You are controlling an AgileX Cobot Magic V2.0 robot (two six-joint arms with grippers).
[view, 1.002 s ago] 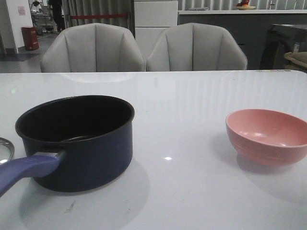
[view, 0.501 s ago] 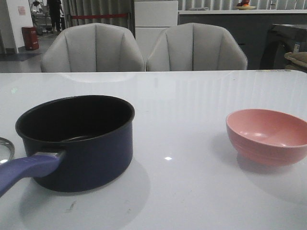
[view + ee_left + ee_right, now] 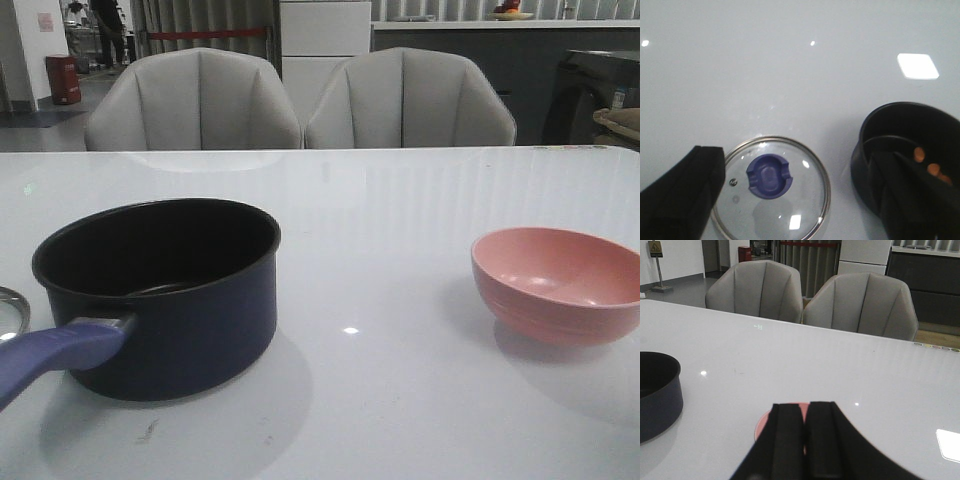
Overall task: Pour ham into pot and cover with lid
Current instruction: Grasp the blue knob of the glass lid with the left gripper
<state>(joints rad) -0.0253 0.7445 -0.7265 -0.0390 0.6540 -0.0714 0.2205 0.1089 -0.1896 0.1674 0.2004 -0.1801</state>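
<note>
The dark navy pot (image 3: 190, 320) stands left of centre on the white table, its blue-purple handle (image 3: 55, 355) pointing toward the near left. In the left wrist view several orange-pink ham (image 3: 920, 155) slices lie inside the pot (image 3: 860, 165). The glass lid (image 3: 805, 200) with its blue knob (image 3: 768, 176) lies flat on the table beside the pot; only its rim (image 3: 12, 305) shows in the front view. My left gripper (image 3: 797, 165) hangs open above the lid, fingers wide apart. My right gripper (image 3: 805, 407) is shut and empty, above the table with the pink bowl (image 3: 762, 422) behind its fingers.
The empty pink bowl (image 3: 555, 285) sits at the right of the table. Two grey chairs (image 3: 300, 100) stand behind the far table edge. Neither arm appears in the front view.
</note>
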